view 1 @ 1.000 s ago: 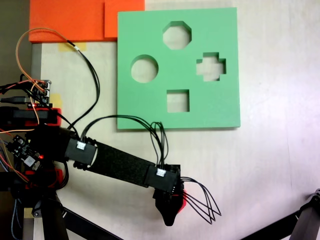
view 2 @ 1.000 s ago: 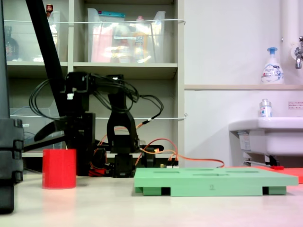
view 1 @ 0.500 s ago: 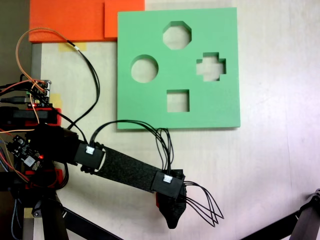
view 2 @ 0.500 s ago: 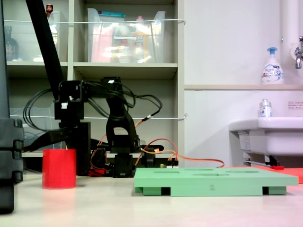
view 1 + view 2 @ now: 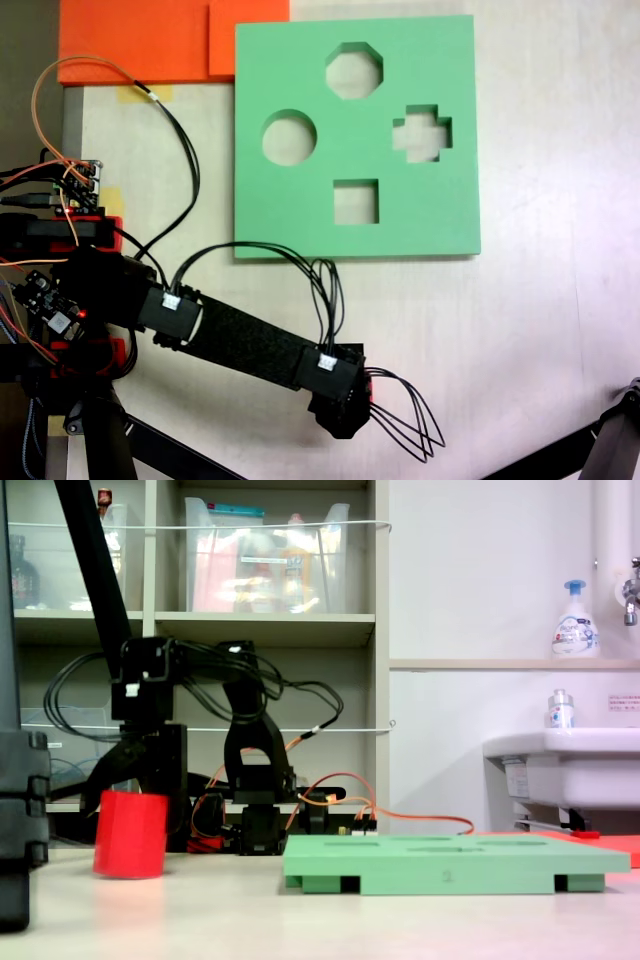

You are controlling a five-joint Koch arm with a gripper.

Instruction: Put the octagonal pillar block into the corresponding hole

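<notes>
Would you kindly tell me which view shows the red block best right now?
The low side-on fixed view: the octagonal pillar block stands out, tilted, beside the gripper. From above, the arm hides nearly all of it, leaving a red sliver.

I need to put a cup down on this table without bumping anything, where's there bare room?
Bare tabletop lies right of the green foam board, and below it, right of the hand over the red block. A narrower strip runs between the board and the wires. The left edge is crowded with the arm's base and cabling.
</notes>
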